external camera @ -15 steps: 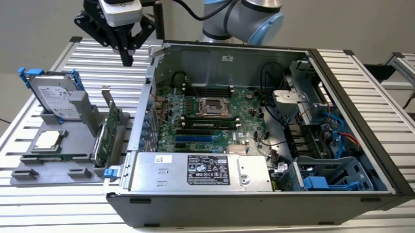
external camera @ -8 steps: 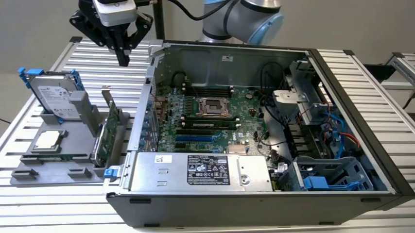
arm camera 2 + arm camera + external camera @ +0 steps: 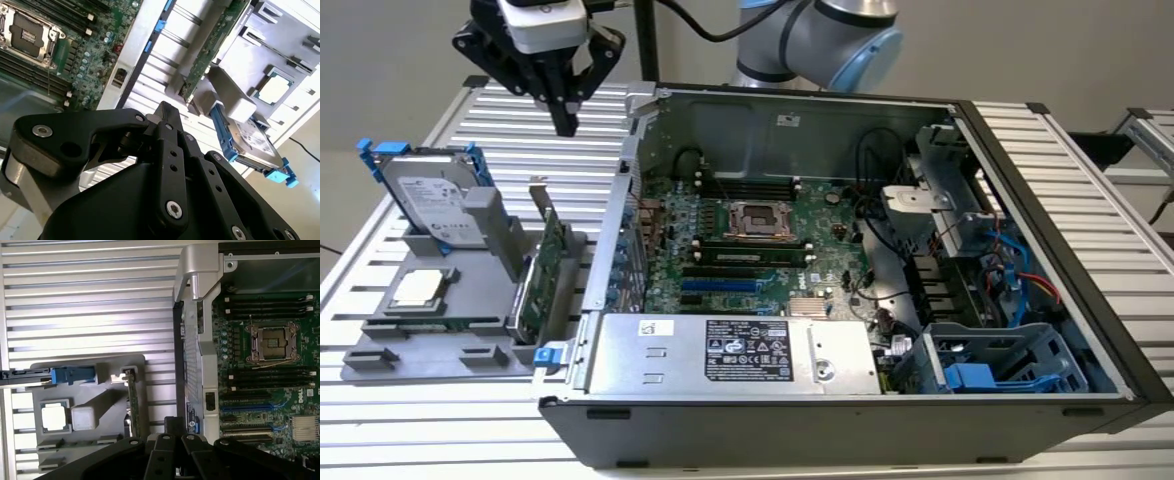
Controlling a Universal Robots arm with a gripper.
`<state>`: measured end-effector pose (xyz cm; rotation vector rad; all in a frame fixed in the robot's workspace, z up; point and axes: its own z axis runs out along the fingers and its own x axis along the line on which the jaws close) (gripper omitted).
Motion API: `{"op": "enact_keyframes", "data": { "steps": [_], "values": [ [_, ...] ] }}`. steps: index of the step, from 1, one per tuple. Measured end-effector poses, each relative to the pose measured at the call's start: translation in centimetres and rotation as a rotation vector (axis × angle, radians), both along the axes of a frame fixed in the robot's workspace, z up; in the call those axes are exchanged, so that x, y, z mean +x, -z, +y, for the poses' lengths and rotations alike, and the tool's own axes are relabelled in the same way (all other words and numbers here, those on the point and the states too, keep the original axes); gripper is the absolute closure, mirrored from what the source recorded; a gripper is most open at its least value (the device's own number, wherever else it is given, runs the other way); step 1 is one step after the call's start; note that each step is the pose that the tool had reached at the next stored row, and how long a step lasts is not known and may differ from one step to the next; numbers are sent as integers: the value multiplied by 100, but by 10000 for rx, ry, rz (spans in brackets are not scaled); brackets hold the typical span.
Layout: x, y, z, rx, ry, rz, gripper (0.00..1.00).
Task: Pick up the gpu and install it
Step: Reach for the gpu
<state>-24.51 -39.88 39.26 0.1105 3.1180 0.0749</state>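
Note:
The gpu point(image 3: 550, 262) stands on edge in a grey holder point(image 3: 400, 350) on the table, at the exterior view's left of the open computer case point(image 3: 1047, 240). I see it as a green board point(image 3: 212, 47) in the second wrist view and as a thin green edge point(image 3: 133, 407) in the first wrist view. My gripper point(image 3: 566, 124) hangs above the slatted table behind the holder, well above and apart from the gpu. Its black fingers point down, shut, with nothing between them. Both wrist views show the gripper point(image 3: 165, 107) point(image 3: 173, 421) with its fingers pressed together.
A silver hard drive in a blue frame point(image 3: 434, 195) and a processor chip point(image 3: 420, 290) also sit in the holder. Inside the case lie the motherboard point(image 3: 747, 250), a power supply point(image 3: 734, 350) and blue drive bays point(image 3: 987, 370). The case's side wall point(image 3: 620, 230) stands close beside the gpu.

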Motion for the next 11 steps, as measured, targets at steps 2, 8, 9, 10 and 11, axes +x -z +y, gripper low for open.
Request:
{"op": "enact_keyframes", "data": {
  "steps": [2, 8, 9, 10, 11],
  "values": [
    [-20, 0, 0, 1, 0, 0, 100],
    [-77, 0, 0, 0, -1, 0, 100],
    [-87, 0, 0, 0, -1, 0, 100],
    [-99, 0, 0, 0, 0, 0, 100],
    [-111, 1, 0, 1, 0, -1, 100]
  ]
}}
